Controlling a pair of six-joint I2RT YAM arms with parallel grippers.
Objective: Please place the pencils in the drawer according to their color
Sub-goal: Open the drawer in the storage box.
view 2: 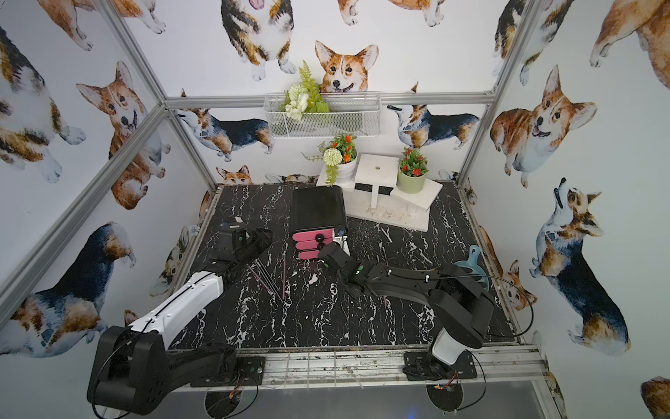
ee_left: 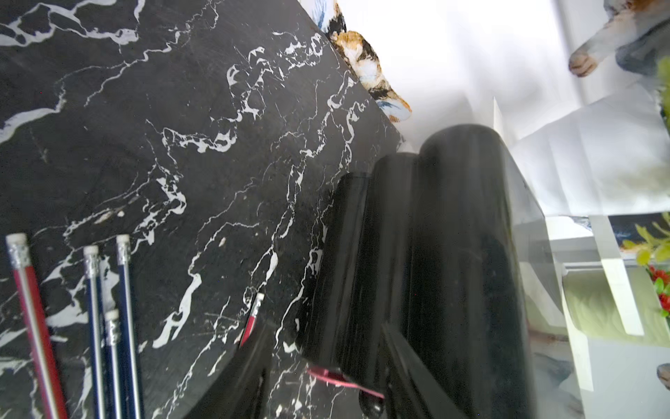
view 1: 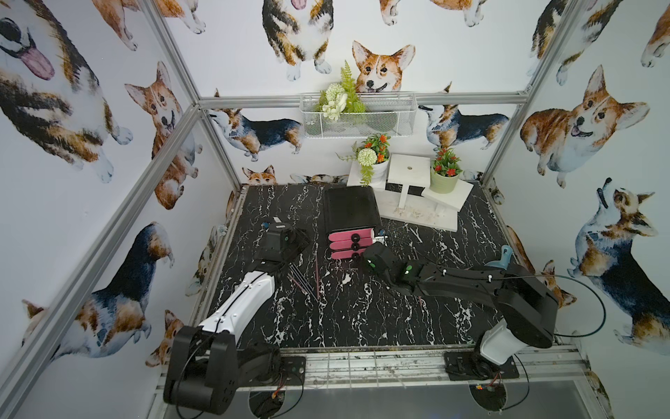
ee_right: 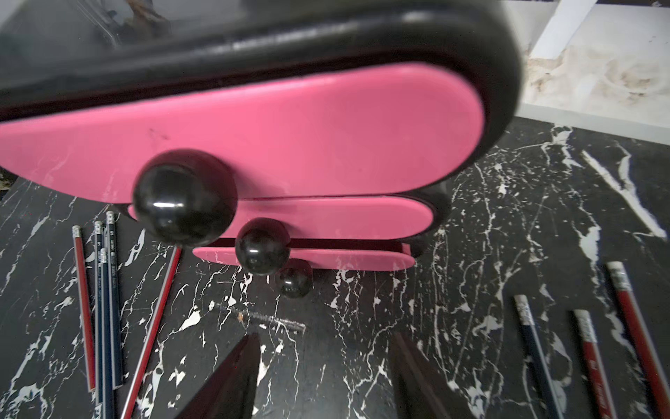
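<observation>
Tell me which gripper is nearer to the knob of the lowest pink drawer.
Right. The right gripper sits just in front of the lowest knob, fingers apart and aimed at it. The left gripper is off to the cabinet's side, near the loose pencils.

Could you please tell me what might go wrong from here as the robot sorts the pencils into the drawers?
1. The drawer knobs are small, round and glossy; the open right gripper's fingers could slip off one while pulling.
2. Red and blue pencils lie close side by side, so a grasp may lift two colours together.
3. One red pencil ends close to the bottom drawer, which might nudge it when opened.
</observation>
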